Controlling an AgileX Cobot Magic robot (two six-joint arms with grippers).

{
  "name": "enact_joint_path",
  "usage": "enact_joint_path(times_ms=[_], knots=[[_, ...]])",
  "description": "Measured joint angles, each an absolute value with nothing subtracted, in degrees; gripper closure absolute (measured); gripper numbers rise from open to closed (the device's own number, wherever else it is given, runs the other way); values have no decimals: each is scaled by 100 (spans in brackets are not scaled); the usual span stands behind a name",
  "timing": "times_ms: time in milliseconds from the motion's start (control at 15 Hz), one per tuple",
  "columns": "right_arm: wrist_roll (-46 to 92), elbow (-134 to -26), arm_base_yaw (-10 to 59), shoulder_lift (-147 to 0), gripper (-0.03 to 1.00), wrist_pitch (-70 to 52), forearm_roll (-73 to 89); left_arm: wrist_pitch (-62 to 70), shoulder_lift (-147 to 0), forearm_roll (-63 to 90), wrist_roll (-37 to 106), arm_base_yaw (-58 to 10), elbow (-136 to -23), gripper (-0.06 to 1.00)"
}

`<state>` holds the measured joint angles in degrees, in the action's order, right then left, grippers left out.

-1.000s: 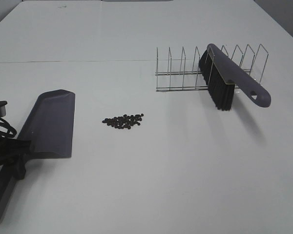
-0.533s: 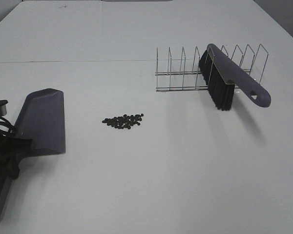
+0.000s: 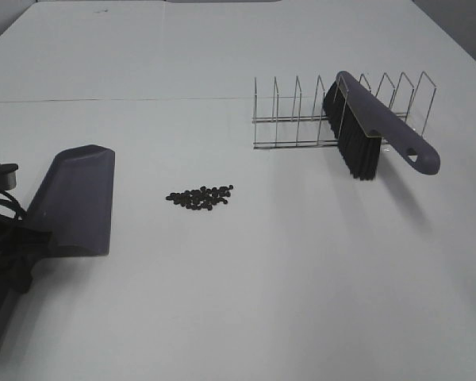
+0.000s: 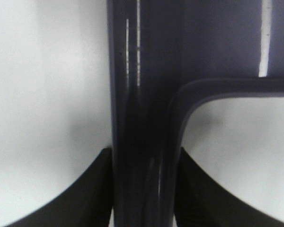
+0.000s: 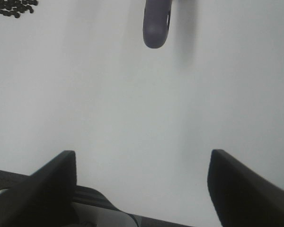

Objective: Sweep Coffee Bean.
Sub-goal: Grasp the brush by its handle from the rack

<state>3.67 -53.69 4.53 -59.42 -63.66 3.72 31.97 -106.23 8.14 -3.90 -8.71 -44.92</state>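
Clamping the dustpan by its handle at the near left, the left gripper holds it left of the coffee bean cluster lying mid-table, while the right gripper hangs spread and empty.

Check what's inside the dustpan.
The dustpan looks bare inside. The beans lie apart from it on the table, to its right. The left gripper clamps the handle; the pan's back edge beside it is dark, so unclear there.
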Motion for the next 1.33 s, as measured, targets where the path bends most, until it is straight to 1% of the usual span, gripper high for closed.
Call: enact_joint_path(times_ms=[67,200,267,600,867,1200,1333], knots=[[367,-5518,453,-6199,29,-6366,372,3197,-10623,814,-321,-871,-4492,62],[367,-6182,453,-7116,29,-6360,372,3197,-10623,814,-286,-871,-4492,62],[367,-6973,453,-7953,29,-6360,372,3197,-10623,814,-275,-871,-4492,62],[430,-8852,453,-9609,31,-6371,372,3237,-10628,819,-258,-871,-4498,62],[453,-10342,453,-11058,31,-6772,372,3249,-10628,819,-258,-871,-4509,62],[602,-11637,453,-12605,31,-6824,372,3254,-10628,819,-252,-871,-4509,62],[613,-11717,447,-12920,31,-6801,372,3254,-10628,837,-252,-871,-4509,62]])
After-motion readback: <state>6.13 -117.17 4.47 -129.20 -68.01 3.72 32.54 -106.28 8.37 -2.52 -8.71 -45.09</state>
